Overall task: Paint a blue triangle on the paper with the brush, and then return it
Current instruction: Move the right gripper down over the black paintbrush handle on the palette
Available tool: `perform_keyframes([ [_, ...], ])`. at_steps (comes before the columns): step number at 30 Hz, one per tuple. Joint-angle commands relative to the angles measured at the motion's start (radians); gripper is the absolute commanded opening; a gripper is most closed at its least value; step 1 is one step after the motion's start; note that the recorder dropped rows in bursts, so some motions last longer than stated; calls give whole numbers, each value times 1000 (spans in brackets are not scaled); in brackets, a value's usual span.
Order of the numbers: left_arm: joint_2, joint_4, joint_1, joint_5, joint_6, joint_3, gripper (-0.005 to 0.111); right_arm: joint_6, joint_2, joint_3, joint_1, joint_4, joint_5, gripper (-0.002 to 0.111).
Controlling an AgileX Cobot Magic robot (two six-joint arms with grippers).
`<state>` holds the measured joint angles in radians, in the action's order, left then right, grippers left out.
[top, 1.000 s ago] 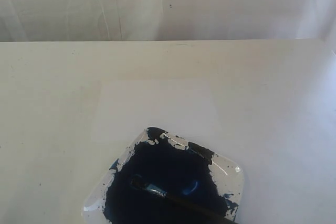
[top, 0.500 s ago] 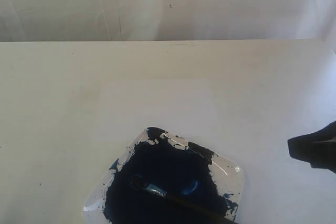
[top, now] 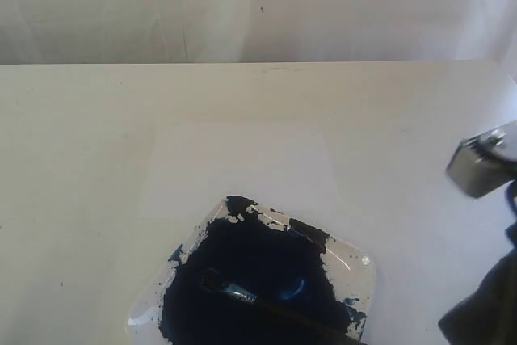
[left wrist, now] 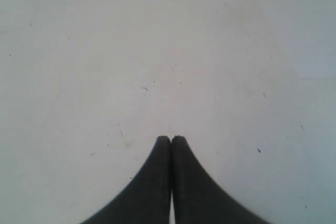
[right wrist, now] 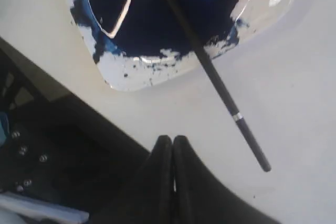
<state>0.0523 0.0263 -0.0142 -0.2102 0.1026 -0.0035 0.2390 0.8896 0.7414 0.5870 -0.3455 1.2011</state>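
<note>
The brush [top: 242,294] lies in the paint tray [top: 355,268] at the front of the table, bristles in the dark blue pool and black handle running off to the lower right. The pale paper [top: 242,163] lies flat just behind the tray; no blue triangle shows on it. In the right wrist view my right gripper [right wrist: 172,139] is shut and empty, a short way from the free end of the brush [right wrist: 220,90], whose handle leans out over the tray's rim [right wrist: 142,74]. My left gripper [left wrist: 171,138] is shut over bare tabletop.
Part of the right arm [top: 483,163] shows at the right edge of the exterior view, with a metal piece and black body. The table's front edge [right wrist: 79,90] runs close beside the tray, with dark floor and equipment below. A white wall stands behind the table.
The right arm has come into the exterior view from the right edge, now showing a metal part. The brush, tray and paper have not moved.
</note>
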Motion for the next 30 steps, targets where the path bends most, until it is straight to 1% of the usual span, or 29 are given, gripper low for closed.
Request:
perform_keyframes([
  [1, 8, -3, 3, 0, 3, 4, 0, -71, 166, -33, 140, 75, -25, 0],
  [3, 8, -3, 3, 0, 3, 4, 0, -106, 265, -33, 213, 86, -50, 0],
  [4, 8, -3, 3, 0, 3, 4, 0, -118, 292, -33, 235, 88, -76, 0],
  [8, 8, -3, 3, 0, 3, 4, 0, -160, 405, -33, 289, 91, -156, 0],
  [13, 8, -3, 3, 0, 3, 4, 0, -245, 492, -33, 291, 176, -158, 0],
  [20, 8, -3, 3, 0, 3, 4, 0, -250, 559, -33, 291, 200, -208, 0],
  [30, 8, -3, 3, 0, 3, 4, 0, -274, 630, -33, 291, 261, -217, 0],
])
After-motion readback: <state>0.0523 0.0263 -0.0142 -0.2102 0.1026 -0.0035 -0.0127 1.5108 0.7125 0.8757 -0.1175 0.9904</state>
